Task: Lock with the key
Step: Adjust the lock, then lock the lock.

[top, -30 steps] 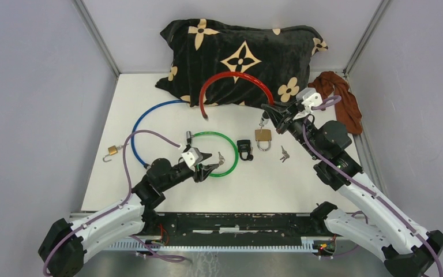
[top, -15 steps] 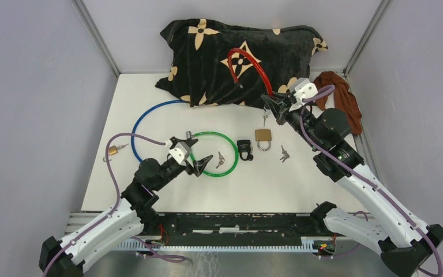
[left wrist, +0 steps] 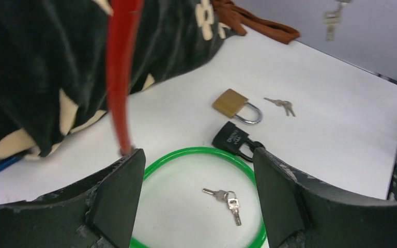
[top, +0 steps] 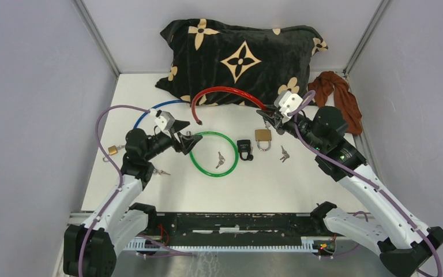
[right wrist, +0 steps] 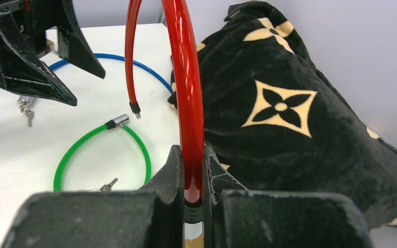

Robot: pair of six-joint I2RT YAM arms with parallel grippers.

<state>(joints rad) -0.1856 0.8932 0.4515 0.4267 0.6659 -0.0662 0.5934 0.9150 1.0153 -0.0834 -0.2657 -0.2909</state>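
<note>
My right gripper (top: pixel 269 116) (right wrist: pixel 192 155) is shut on one end of the red cable (top: pixel 225 90) (right wrist: pixel 188 77), which arches up and leftward. Its free end (top: pixel 196 121) hangs just in front of my left gripper (top: pixel 186 137) (left wrist: pixel 197 160), which is open with nothing between its fingers. A brass padlock (top: pixel 263 138) (left wrist: pixel 231 103) and a black padlock (top: pixel 244 149) (left wrist: pixel 233 140) lie mid-table. One key pair (top: pixel 220 159) (left wrist: pixel 227 199) lies inside the green cable loop (top: pixel 212 153), another (top: pixel 284 153) right of the brass padlock, a third (top: pixel 160 171) under the left arm.
A black patterned pillow (top: pixel 242 57) fills the back of the table and a brown cloth (top: pixel 339 95) lies at the back right. A blue cable (top: pixel 144 115) with a small brass padlock (top: pixel 112 150) curves along the left side. Grey walls close in both sides.
My left gripper has opened wide and swung back and left, away from the green loop's near side. The right arm has turned the red cable so its free end comes down by the left gripper.
</note>
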